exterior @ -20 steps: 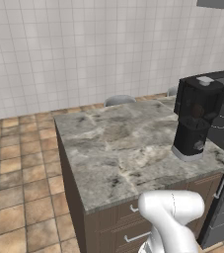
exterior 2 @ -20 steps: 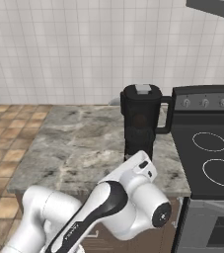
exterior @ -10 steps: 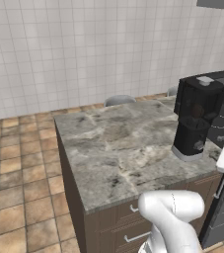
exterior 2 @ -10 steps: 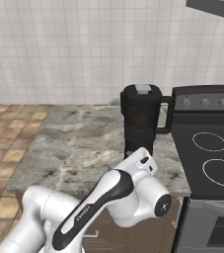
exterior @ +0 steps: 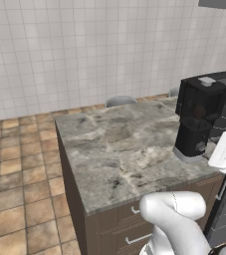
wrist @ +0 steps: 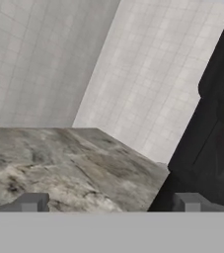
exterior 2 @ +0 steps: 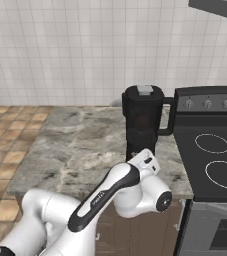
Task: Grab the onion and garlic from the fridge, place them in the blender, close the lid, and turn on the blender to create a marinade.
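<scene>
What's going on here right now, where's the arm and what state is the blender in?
The blender stands on the marble counter next to the black stove, with the lid on top of the jar. Something orange-red shows dimly through the dark jar; what it is cannot be told for sure. The gripper is low at the counter's edge, open and holding nothing, with the blender's base close in front of it. It does not touch the blender.
</scene>
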Available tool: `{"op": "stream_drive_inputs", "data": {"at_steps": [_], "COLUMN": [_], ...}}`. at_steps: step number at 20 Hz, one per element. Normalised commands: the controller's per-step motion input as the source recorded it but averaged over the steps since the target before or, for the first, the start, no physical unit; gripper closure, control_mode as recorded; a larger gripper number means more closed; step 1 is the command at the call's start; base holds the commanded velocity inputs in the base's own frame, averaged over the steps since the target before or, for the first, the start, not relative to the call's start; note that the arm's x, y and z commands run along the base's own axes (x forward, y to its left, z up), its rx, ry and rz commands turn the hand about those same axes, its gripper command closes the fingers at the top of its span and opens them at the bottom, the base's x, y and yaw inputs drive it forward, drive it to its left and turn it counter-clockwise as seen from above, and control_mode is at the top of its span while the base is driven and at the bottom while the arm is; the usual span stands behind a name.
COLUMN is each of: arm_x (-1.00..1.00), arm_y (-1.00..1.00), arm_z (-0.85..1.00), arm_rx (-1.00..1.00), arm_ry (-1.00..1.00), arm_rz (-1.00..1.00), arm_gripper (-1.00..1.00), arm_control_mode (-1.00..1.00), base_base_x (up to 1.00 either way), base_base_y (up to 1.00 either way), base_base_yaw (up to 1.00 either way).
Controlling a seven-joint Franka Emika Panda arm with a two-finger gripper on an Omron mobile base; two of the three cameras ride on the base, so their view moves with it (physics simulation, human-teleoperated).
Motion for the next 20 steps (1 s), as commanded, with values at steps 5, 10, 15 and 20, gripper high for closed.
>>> {"op": "stream_drive_inputs", "data": {"at_steps": [5, 10, 15, 20], "arm_x": [0.31, 0.30, 0.29, 0.29], "arm_y": [-0.29, -0.23, -0.03, -0.02], "arm_z": [-0.21, -0.21, -0.22, -0.22], "arm_rx": [0.00, 0.00, 0.00, 0.00], "arm_ry": [0.00, 0.00, 0.00, 0.00], "arm_rz": [0.00, 0.00, 0.00, 0.00], "arm_gripper": [-1.00, -1.00, -1.00, -1.00], "arm_control_mode": [-1.00, -1.00, -1.00, -1.00], "base_base_x": [0.00, 0.00, 0.00, 0.00], "base_base_y": [0.00, 0.00, 0.00, 0.00], "base_base_yaw": [0.00, 0.00, 0.00, 0.00]}}
